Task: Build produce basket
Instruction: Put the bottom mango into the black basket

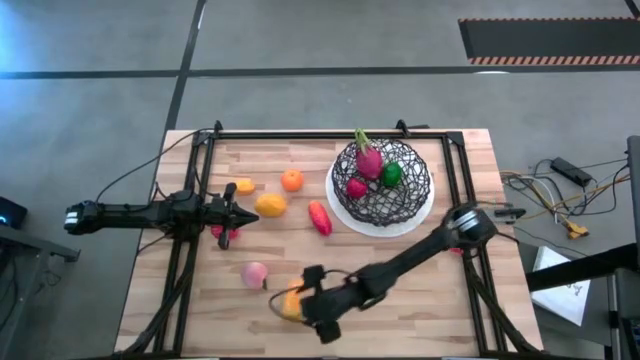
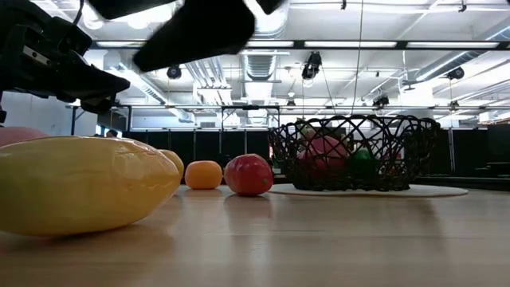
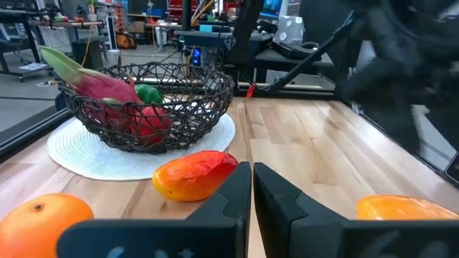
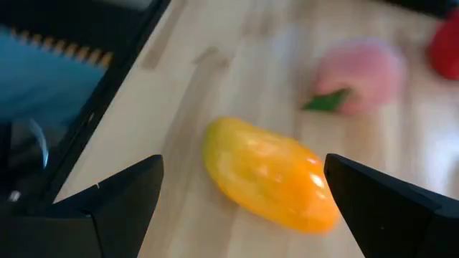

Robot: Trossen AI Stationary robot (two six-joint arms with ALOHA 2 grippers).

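Note:
The black wire basket stands on its white round base at the far right and holds a pink dragon fruit, a green piece and a red piece. My right gripper is open near the table's near edge. Its fingers are still well above a yellow-orange piece that lies on the table and do not touch it. My left gripper is shut and empty at the left, beside an orange-yellow piece. A red-orange piece lies ahead of it.
A pale pink peach, a round orange, a small orange piece and a small red piece lie loose on the wood. A black frame runs along the table's far and side edges.

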